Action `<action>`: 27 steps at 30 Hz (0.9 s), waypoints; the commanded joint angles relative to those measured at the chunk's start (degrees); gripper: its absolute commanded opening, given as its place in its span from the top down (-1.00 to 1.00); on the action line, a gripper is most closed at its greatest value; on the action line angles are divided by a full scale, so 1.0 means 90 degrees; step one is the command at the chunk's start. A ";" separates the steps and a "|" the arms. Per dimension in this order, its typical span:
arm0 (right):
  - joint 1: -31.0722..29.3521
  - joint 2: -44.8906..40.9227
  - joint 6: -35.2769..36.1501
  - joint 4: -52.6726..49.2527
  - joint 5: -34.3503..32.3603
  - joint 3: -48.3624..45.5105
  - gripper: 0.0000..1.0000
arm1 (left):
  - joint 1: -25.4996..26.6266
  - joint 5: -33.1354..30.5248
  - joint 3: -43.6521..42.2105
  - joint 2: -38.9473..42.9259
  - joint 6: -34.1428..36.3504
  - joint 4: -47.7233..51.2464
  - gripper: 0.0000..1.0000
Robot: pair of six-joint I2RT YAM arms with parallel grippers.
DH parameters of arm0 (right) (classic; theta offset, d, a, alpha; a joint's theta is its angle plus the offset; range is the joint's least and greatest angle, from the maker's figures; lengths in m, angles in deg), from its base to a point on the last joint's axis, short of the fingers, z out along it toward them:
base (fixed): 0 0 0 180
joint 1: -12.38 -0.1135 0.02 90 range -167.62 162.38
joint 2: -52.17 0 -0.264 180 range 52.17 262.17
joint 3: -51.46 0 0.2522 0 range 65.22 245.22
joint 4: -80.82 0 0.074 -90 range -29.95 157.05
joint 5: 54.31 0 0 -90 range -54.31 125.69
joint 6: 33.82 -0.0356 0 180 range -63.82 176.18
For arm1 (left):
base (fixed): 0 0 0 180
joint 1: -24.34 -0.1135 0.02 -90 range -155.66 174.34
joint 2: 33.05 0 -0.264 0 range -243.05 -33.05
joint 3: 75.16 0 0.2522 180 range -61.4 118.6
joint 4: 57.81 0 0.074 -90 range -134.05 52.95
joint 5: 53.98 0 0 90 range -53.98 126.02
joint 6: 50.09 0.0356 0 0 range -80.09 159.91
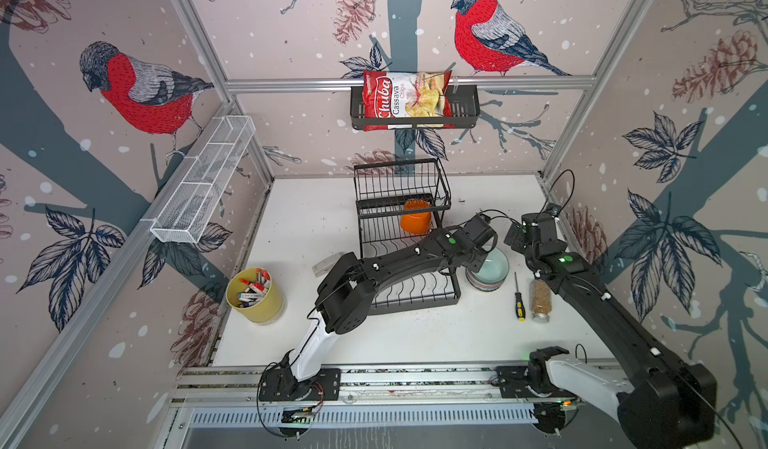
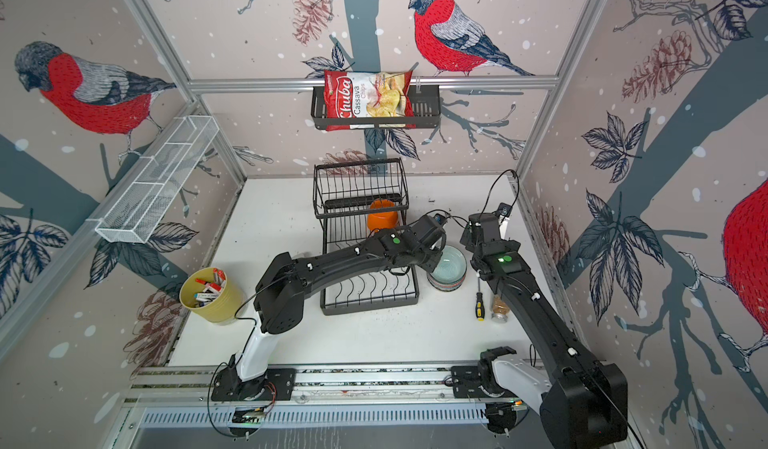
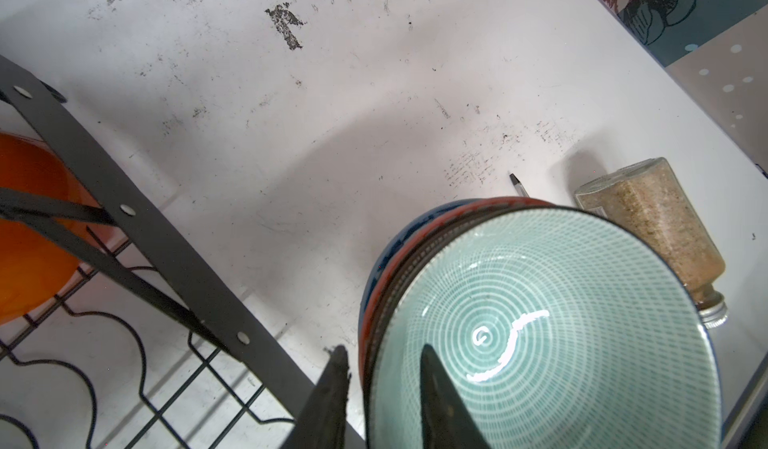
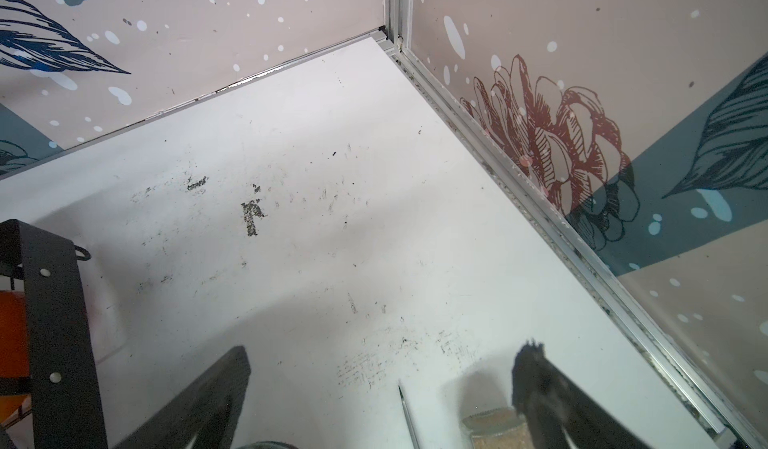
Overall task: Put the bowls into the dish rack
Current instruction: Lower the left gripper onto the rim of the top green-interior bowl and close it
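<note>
Straddling the rim of the mint bowl (image 3: 561, 301) atop the stack of bowls (image 3: 382, 268) beside the dish rack (image 3: 183, 272), my left jaws stand narrow, grip unclear; next, pinch firmly and lift it across.

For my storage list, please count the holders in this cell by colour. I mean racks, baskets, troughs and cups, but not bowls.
Black: 2 (dish rack, shelf basket)
White: 1 (mesh trough)
Yellow: 1 (cup of pens)
Total: 4
</note>
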 commanded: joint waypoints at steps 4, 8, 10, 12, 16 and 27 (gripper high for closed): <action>0.0037 0.0025 0.0043 0.0178 0.0046 -0.0020 -0.99 | 0.0034 -0.0061 0.0121 -0.0061 0.0179 0.0173 0.61; 0.0040 0.0040 0.0040 0.0186 0.0063 -0.0032 -0.98 | 0.0043 -0.0071 0.0157 -0.0046 0.0201 0.0179 0.70; 0.0038 0.0045 0.0039 0.0185 0.0078 -0.0029 -0.98 | 0.0067 -0.0094 0.0168 -0.0033 0.0214 0.0190 0.73; 0.0037 0.0040 0.0040 0.0197 0.0071 -0.0036 -0.99 | 0.0066 -0.0107 0.0169 -0.0022 0.0220 0.0190 0.73; 0.0038 0.0054 0.0036 0.0195 0.0089 -0.0038 -0.99 | 0.0073 -0.0143 0.0170 0.0017 0.0229 0.0188 0.73; 0.0043 0.0072 0.0048 0.0215 0.0158 -0.0028 -0.99 | 0.0083 -0.0224 0.0169 0.0065 0.0202 0.0199 0.49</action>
